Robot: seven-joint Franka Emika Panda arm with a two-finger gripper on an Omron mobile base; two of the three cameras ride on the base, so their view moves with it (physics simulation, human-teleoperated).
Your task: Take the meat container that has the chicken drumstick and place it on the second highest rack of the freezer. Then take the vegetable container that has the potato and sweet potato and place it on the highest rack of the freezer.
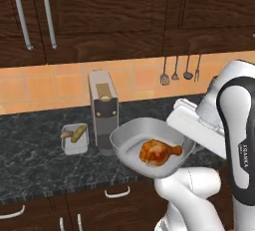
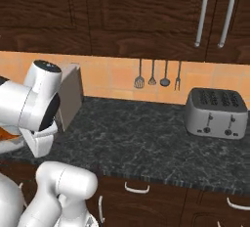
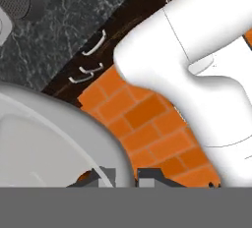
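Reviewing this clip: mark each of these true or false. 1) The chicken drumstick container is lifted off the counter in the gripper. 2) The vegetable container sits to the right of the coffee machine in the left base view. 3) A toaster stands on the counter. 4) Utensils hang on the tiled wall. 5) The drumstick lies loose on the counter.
1) True: the meat container with the chicken drumstick is held off the counter, its rim in the shut gripper.
2) False: the vegetable container sits left of the coffee machine.
3) True: the toaster.
4) True: the utensils.
5) False: it lies inside the held container.
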